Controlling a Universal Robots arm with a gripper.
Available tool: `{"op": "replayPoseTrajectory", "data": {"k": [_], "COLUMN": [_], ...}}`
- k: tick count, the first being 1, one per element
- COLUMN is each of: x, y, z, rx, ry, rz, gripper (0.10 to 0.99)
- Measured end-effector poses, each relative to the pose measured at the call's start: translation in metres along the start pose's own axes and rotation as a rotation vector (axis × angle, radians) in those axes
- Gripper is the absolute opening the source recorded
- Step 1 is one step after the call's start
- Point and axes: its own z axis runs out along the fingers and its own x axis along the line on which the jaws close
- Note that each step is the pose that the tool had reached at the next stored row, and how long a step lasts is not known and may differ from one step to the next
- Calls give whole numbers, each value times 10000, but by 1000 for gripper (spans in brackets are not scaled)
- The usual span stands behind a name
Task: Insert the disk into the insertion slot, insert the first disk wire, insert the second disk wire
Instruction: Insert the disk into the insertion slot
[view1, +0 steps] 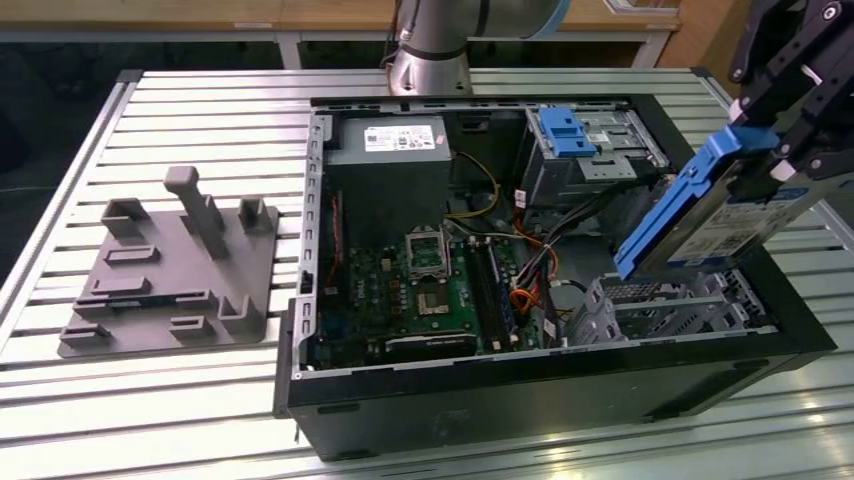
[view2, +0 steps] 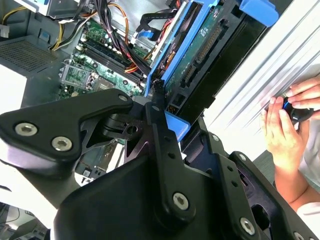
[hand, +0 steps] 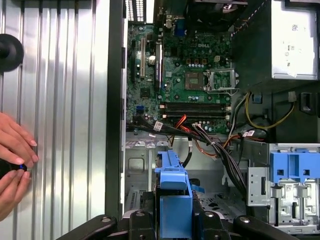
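My gripper (view1: 781, 160) clamped on the disk (view1: 707, 215), hanging at two o'clock in the exterior view, disk steeply tilted, blue-framed, white label outward, just above the drive cage (view1: 661, 305)

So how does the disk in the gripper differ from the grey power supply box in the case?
The disk is framed by a bright blue carrier; the power supply box is plain grey. The disk hangs steeply tilted in the gripper, above the drive cage; the power supply box sits flat in a corner of the computer case. The disk looks slimmer, the power supply box bulkier. Both carry a white label.
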Motion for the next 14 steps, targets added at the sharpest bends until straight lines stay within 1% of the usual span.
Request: {"op": "replayPoseTrajectory", "data": {"k": [14], "x": [5], "y": [-3], "z": [65], "rx": [-1], "ry": [1], "rz": [-15], "gripper": [365]}}
